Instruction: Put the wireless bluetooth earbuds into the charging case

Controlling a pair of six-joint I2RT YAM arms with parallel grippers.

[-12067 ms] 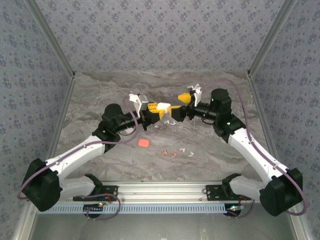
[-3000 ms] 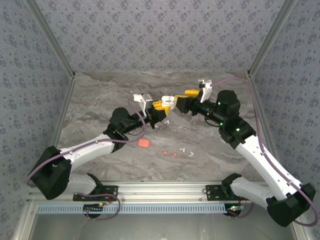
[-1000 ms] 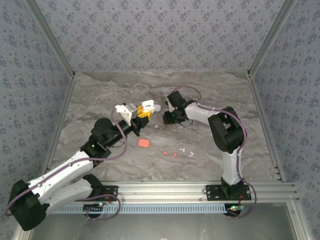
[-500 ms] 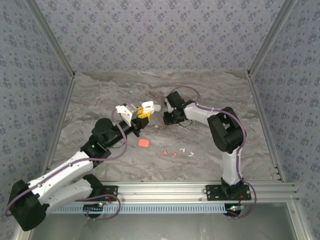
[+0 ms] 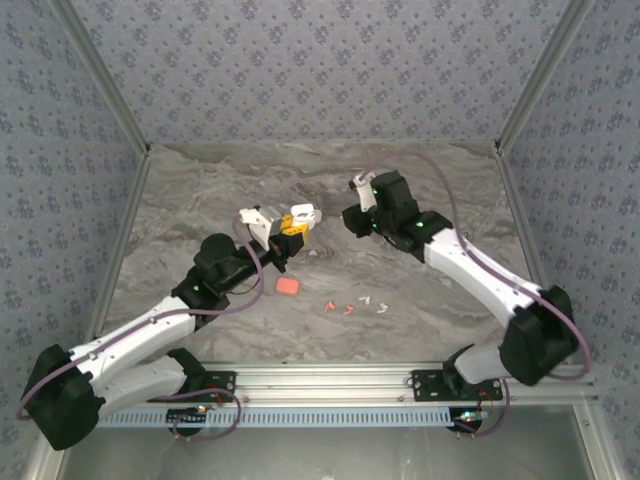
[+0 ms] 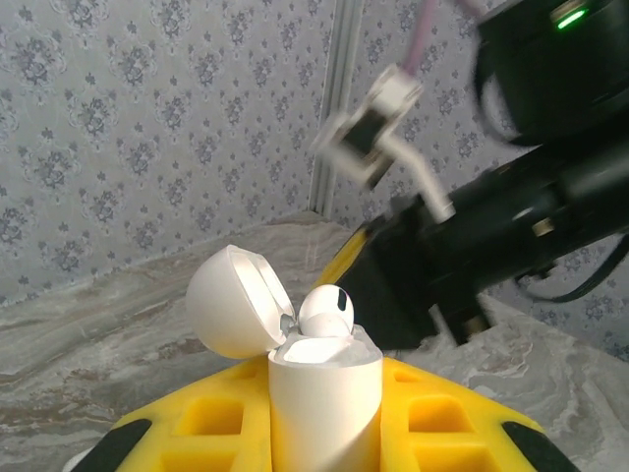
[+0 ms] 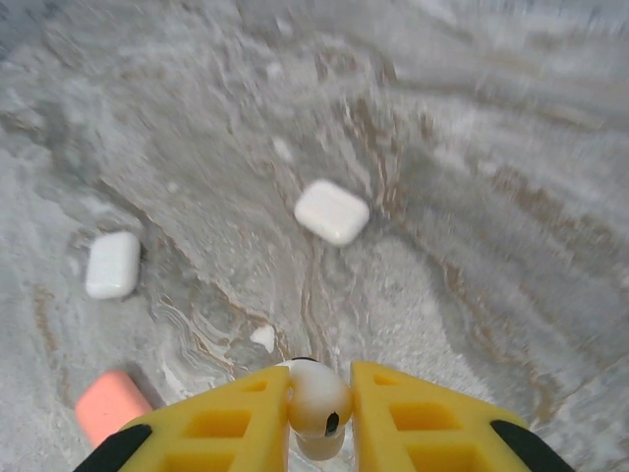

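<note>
Swinging outward over the last half second, the right arm now reaches in from the table's right side instead of folding above its own base. The right gripper [image 5: 353, 222] sits a little farther from the left gripper [image 5: 290, 228], and the left arm has shifted only slightly.

The tabletop [image 5: 200, 200] is grey, veined marble. Walls [image 5: 320, 70] papered in a blue-grey floral print close it in on three sides, with metal posts [image 5: 100, 75] at the corners and a metal rail [image 5: 320, 378] along the near edge.

The right gripper's [image 7: 319, 418] yellow fingers are closed on a white earbud [image 7: 316, 401]. Ahead of those fingers, two closed white cases [image 7: 332, 211] lie on the marble, well apart, and an orange-red case [image 7: 113, 405] lies just to their left.

The left gripper [image 6: 324, 423] is clamped on an upright white charging case [image 6: 324, 393]. Its lid [image 6: 236, 315] is tipped open, and a second earbud [image 6: 326, 310] is seated in the top.

Loose earbuds [image 5: 366, 300], white and orange-red, lie in a short row on the near side of both grippers.
</note>
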